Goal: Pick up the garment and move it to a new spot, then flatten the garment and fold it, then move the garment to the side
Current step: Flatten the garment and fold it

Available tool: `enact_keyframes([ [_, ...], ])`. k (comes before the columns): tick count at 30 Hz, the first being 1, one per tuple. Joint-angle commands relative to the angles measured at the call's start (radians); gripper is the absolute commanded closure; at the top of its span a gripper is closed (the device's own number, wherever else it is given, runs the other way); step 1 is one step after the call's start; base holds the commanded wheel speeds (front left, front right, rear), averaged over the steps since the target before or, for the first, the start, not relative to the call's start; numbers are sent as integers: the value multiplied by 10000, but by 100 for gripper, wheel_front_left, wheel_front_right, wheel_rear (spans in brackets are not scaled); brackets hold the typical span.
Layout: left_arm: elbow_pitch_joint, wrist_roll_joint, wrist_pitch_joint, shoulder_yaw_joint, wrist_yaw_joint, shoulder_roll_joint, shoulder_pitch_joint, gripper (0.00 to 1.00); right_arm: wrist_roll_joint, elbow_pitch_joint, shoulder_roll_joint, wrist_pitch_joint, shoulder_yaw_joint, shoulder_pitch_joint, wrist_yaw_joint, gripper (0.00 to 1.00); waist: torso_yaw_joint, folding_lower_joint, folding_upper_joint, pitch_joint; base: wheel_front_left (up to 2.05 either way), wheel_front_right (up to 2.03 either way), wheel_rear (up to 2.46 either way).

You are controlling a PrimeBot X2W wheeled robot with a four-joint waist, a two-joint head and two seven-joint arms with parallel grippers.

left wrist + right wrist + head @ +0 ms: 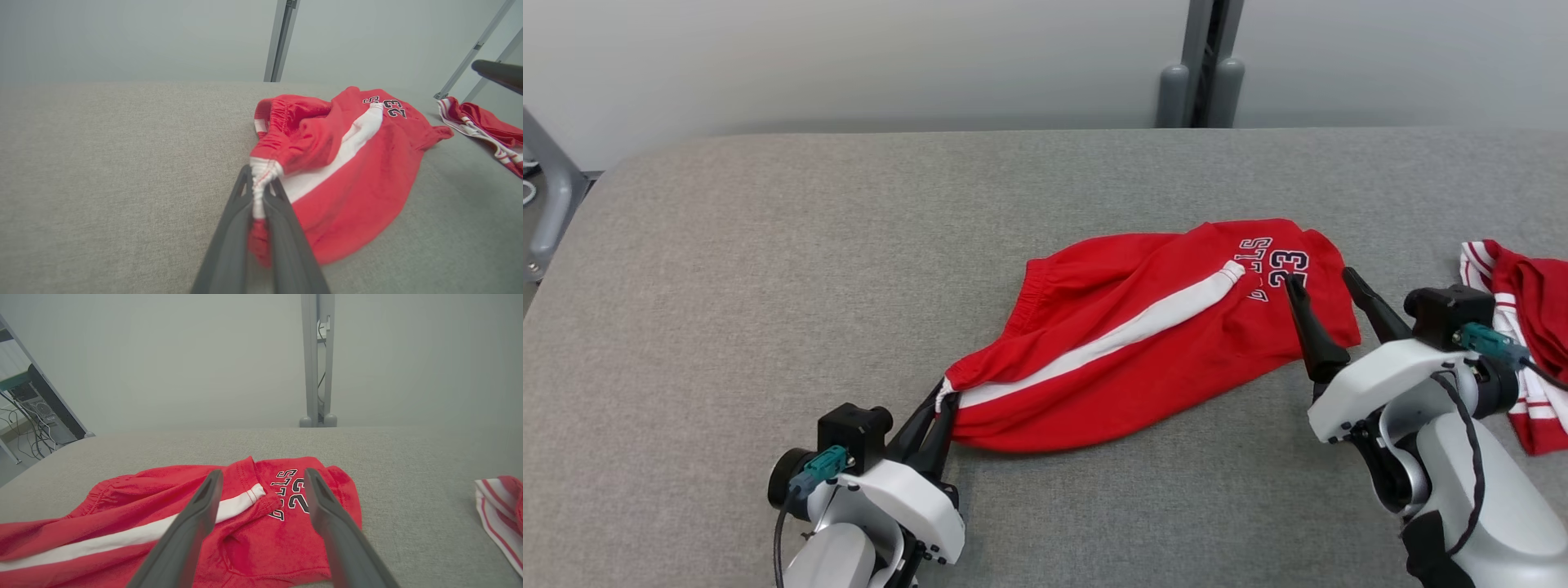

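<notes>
Left pincer clenched on waistband corner of red shorts, which lay crumpled on table, right of centre. Right pincer hung released over numbered leg end. Best: pinch that hem corner, lift both together, keep cloth taut, clear of second garment.

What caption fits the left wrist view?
Left pincer shut on the white-trimmed corner of the red shorts lying on the grey surface.

The garment is soft matt cloth, a little fuzzy. The bench wears grey woven fabric, matt and slightly rough. The right gripper has smooth, matt dark plastic fingers.
</notes>
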Motion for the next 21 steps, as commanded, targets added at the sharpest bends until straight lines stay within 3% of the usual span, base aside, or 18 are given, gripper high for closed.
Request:
enact_keyframes([
  [1, -74, -73, -34, -53, -40, 45, 66, 100, 84, 149, -137, 108, 122, -221, 0, 0, 219, 0, 0, 21, 0, 0, 0],
  [13, -362, -273, -43, -751, 22, -58, -249, 100, 868, 2543, -988, 980, 1729, -2201, 0, 0, 1094, 0, 0, 560, 0, 0, 0],
  [21, -528, -498, -42, -1099, 149, -75, -363, 100, 1612, 3453, -1052, 999, 2560, -2812, 0, 0, 1292, 0, 0, 798, 0, 0, 0],
])
